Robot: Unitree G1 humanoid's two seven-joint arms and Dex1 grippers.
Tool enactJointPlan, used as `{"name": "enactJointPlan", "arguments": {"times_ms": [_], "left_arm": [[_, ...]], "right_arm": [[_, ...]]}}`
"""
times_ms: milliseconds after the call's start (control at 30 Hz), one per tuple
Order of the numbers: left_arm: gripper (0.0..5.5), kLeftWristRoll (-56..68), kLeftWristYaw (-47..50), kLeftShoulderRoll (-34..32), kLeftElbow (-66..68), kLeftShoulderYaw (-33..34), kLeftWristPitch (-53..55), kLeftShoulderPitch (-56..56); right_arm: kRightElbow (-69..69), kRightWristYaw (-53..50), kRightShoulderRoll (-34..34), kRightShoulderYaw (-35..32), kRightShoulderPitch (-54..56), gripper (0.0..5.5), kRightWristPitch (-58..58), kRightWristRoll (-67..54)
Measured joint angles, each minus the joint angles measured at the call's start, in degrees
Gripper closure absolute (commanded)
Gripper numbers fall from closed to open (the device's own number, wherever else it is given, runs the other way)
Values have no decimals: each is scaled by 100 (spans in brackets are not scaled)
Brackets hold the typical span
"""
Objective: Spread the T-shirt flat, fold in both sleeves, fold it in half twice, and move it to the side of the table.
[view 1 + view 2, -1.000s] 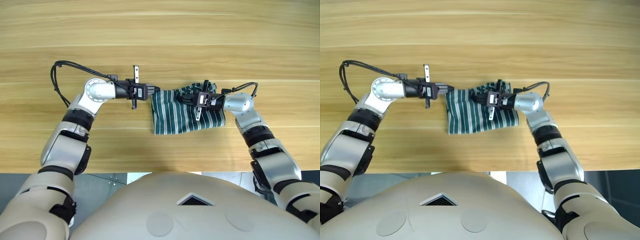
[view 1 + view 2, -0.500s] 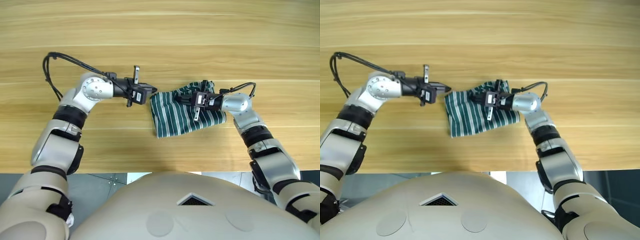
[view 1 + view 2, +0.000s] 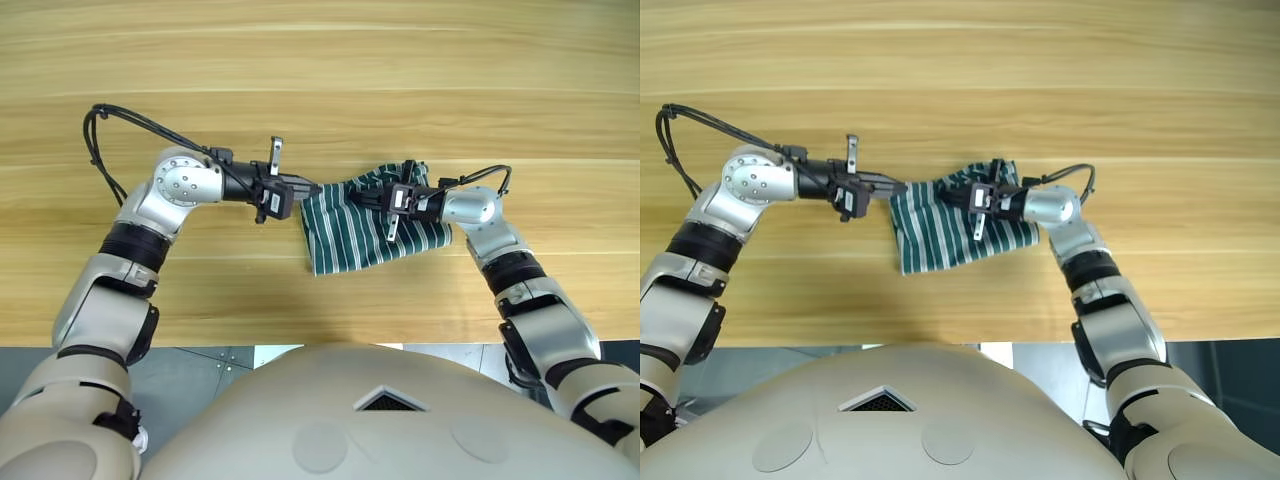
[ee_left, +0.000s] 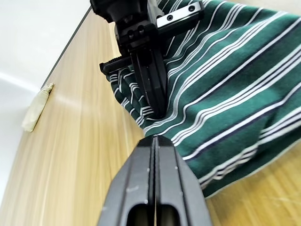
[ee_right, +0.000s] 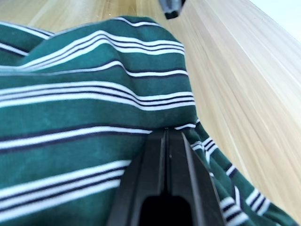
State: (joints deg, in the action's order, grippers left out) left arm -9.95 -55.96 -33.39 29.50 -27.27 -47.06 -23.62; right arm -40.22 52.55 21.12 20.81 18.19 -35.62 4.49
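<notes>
T-shirt (image 3: 365,225), folded on the table (image 3: 400,80), looks pinched by closed right fingers (image 5: 188,188); closed left fingers (image 4: 136,188) touch its corner.

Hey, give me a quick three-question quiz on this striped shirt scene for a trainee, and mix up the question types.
1. True or false: the T-shirt lies spread flat on the table with both sleeves out.
2. The left gripper has its fingers: A) wide open, B) shut, C) clamped on a cable.
3. Fill in: the ___ gripper sits over the shirt's top, while the other one meets the shirt's edge.

Key
1. False: it is gathered into a compact bundle.
2. B.
3. Right: the right gripper.
</notes>
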Motion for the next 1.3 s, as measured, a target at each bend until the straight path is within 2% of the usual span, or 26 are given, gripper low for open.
{"name": "enactJointPlan", "arguments": {"times_ms": [267, 733, 900, 1067, 1133, 1200, 1300], "left_arm": [[550, -602, -46, -11, 416, -287, -17, -133], [550, -2207, 2240, 395, 2867, -653, -17, -1494], [550, -1902, 2569, 613, 3869, -182, 448, -1761], [550, -1676, 3199, 845, 4377, 283, 1158, -2182], [550, -1322, 3270, 848, 4432, 660, 1183, -2264], [550, -854, 2857, 849, 4379, 1036, 785, -2245], [550, 93, 1680, 853, 3959, 1524, 15, -1989]], "right_arm": [[2, -4, -3, 4, 1, 547, 3, 7], [4, -186, -48, 147, 20, 547, 26, 191], [-94, -265, -49, 241, 38, 547, -14, 245], [-203, -385, -49, 283, 71, 547, -145, 304], [-227, -483, -49, 222, 61, 547, -203, 304], [-225, -670, -66, 93, 54, 547, -185, 261], [26, -1037, -42, -302, 39, 547, -54, 94]]}}
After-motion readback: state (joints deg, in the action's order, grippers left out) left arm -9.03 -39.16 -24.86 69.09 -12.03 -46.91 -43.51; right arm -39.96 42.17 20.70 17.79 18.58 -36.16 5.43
